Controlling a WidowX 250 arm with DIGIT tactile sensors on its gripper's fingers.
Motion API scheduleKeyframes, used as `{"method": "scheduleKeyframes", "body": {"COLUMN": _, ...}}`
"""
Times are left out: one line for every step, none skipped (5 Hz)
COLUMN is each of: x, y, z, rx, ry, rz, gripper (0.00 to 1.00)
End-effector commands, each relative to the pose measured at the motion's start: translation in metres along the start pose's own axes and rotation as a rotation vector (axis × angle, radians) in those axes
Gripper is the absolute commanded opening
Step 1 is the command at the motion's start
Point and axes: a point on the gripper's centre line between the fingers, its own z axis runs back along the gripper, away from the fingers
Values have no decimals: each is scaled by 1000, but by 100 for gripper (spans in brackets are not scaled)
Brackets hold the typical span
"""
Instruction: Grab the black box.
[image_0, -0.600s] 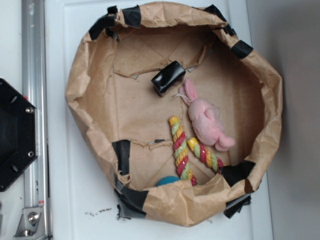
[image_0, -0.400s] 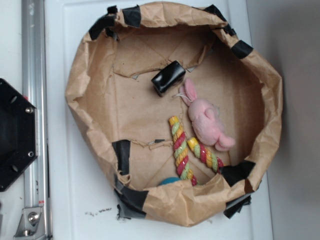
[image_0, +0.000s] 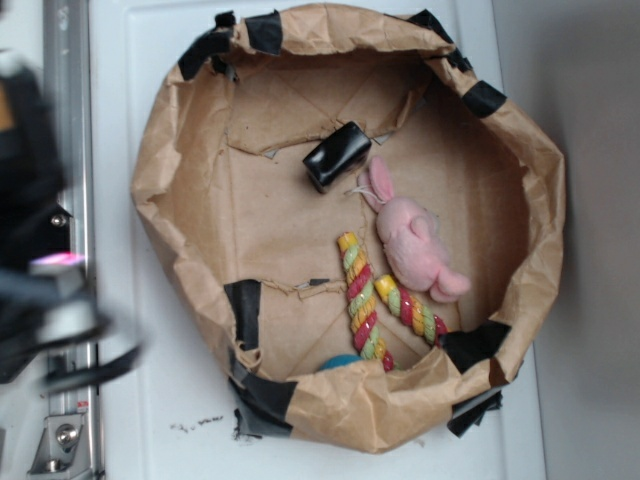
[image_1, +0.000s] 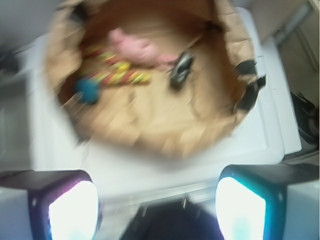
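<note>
Gripper (image_1: 157, 200): seen from the wrist view as two blurred fingers at the bottom corners of the picture, the left pad (image_1: 72, 210) glowing pale pink-white, the right pad (image_1: 240, 207) pale teal-white. Fingers stand wide apart, nothing between them. In the exterior view the arm (image_0: 40, 250) shows only as a dark motion-blurred mass at the picture's left edge, outside the bowl.

Black box (image_0: 337, 156): small, glossy, rounded edges, lying on the bowl floor toward the far wall; in the wrist view (image_1: 181, 70) it sits well ahead of the open fingers, slightly toward the right pad, apart from them.

Paper bowl (image_0: 160, 170): crumpled brown paper, roughly round, rim patched with black tape strips (image_0: 263, 30). It lies wholly ahead of the gripper, its near wall between the fingers and the box.

Pink plush bunny (image_0: 412, 243): just beside the box, one ear reaching close to it; whether they touch cannot be told.

Striped rope toy (image_0: 362, 300): red, yellow and green, two strands, beside the bunny.

Blue ball (image_0: 336, 362): partly hidden behind the bowl's rim in the exterior view, ahead and toward the left pad in the wrist view.

White table (image_0: 150, 400): bears the bowl.

Metal rail (image_0: 68, 100): runs along the table's edge, partly covered by the blurred arm.
</note>
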Motion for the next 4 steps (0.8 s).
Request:
{"method": "scheduleKeyframes", "body": {"x": 85, "y": 33, "z": -84, "rx": -29, "ry": 29, "rz": 240, "gripper": 100}}
{"method": "scheduleKeyframes", "body": {"x": 91, "y": 26, "z": -136, "rx": -117, "ry": 26, "rz": 301, "gripper": 100}}
{"method": "scheduleKeyframes", "body": {"x": 91, "y": 2, "z": -162, "rx": -143, "ry": 71, "rz": 292, "gripper": 100}}
{"method": "scheduleKeyframes", "body": {"x": 79, "y": -27, "z": -178, "rx": -104, "ry": 118, "rz": 205, "gripper": 100}}
